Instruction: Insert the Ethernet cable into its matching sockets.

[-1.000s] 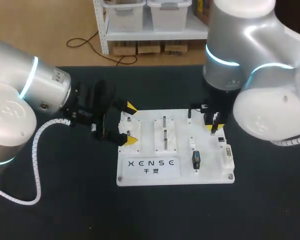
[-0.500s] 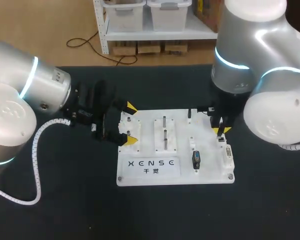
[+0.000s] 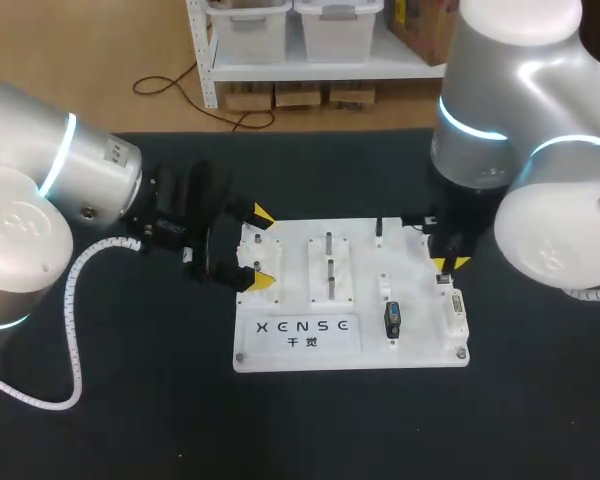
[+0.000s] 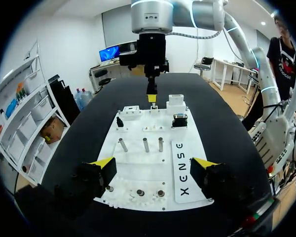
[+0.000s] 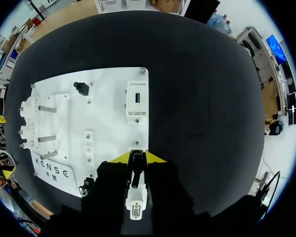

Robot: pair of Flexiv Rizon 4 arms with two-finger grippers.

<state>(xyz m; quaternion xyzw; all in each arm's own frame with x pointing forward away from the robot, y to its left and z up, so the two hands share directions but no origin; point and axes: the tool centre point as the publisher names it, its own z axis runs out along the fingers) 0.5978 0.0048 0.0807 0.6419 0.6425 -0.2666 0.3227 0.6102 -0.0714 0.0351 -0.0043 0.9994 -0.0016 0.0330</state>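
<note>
The right gripper [image 3: 446, 263], closed narrowly on the cable plug [image 5: 135, 173], has been shifted rightward over the socket [image 5: 136, 205] at the board [image 5: 108, 98] edge, ready for insertion.

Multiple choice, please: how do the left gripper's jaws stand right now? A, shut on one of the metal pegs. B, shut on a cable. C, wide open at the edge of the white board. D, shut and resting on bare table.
C: in the left wrist view the left gripper has its jaws far apart, one yellow tip at each side of the white board, with nothing gripped between them.
</note>
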